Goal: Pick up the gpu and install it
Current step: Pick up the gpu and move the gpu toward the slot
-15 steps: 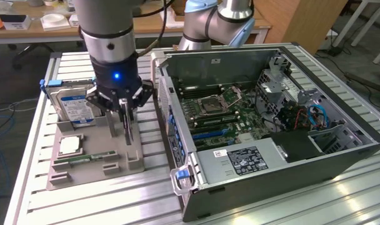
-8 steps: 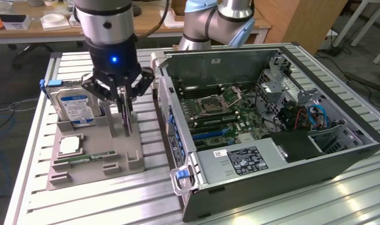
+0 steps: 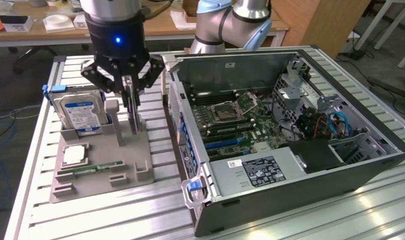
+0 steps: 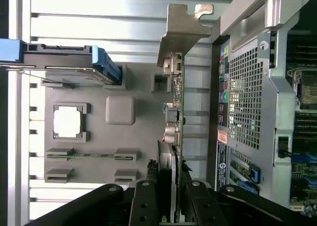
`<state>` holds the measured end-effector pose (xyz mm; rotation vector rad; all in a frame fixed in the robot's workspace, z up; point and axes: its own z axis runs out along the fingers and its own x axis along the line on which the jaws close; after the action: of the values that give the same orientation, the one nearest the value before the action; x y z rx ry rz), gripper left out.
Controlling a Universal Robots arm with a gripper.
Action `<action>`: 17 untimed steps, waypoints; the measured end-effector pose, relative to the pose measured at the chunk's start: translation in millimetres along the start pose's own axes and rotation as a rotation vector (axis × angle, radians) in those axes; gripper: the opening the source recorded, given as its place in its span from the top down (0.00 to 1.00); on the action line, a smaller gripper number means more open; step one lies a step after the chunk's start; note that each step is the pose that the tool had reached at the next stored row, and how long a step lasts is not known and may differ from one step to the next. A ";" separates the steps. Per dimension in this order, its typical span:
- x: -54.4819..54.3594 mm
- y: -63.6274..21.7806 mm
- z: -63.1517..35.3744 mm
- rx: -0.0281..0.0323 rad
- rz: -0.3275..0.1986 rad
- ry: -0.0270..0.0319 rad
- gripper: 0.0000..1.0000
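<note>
Blue-labelled hard drive (image 3: 79, 112) stands at the exterior view's left end of the grey tray (image 3: 102, 150). Just beside it the gripper (image 3: 129, 100) hangs straight down, drawn narrow and pinched on the gpu (image 4: 176, 117) — a thin dark card on edge at its slot (whether it is clear of the slot I cannot tell). In the wrist view the fingers (image 4: 143, 206) sit against both faces, and the silvery bracket (image 4: 182, 30) at the far end lies close to the computer case (image 3: 362, 165). To my eye the grip wants to be square and the lift dead vertical — any tilt could bind the card or knock the bracket against that case, which stands open on the right, motherboard (image 3: 239, 117) bare.
</note>
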<state>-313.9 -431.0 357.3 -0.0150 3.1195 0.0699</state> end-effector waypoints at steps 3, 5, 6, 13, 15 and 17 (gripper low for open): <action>-0.5 0.6 -13.5 0.0000 0.000 0.0000 0.73; -0.9 1.0 -22.8 0.0000 0.000 0.0000 0.73; -1.2 1.2 -27.3 0.0000 0.000 0.0000 0.73; -2.5 2.6 -59.1 0.0000 0.000 0.0001 0.73; -2.8 3.0 -67.0 0.0001 0.000 0.0001 0.73; -2.8 3.0 -67.0 -0.0001 0.000 -0.0001 0.73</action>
<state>-312.6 -431.0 424.4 -0.0149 3.1194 0.0701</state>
